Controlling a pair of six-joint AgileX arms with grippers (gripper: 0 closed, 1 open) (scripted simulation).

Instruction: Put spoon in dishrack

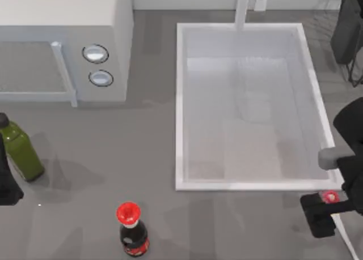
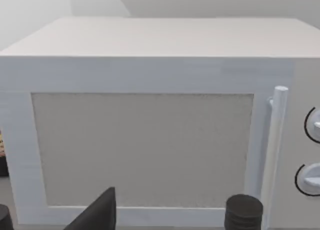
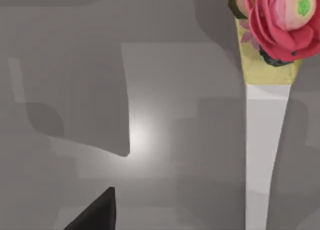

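Sink basin (image 1: 244,104), white and rectangular, taken as landmark. Microwave (image 1: 62,45) well to its left, two round knobs facing the sink side; the left wrist view looks at its door head-on. Dishrack (image 1: 347,30), dark wire, just off the sink's far right corner, partly in view. Green bottle (image 1: 20,149) far left of the sink, beside the left gripper (image 1: 7,186), parked; cannot tell its finger state. Red-capped dark bottle (image 1: 131,229) off the sink's near left corner. Right gripper (image 1: 320,212) just off the sink's near right corner, over the spoon (image 1: 330,197); grasp cannot be told. Spoon flat on the counter, red head toward the sink, white handle (image 3: 262,155) running away from it.
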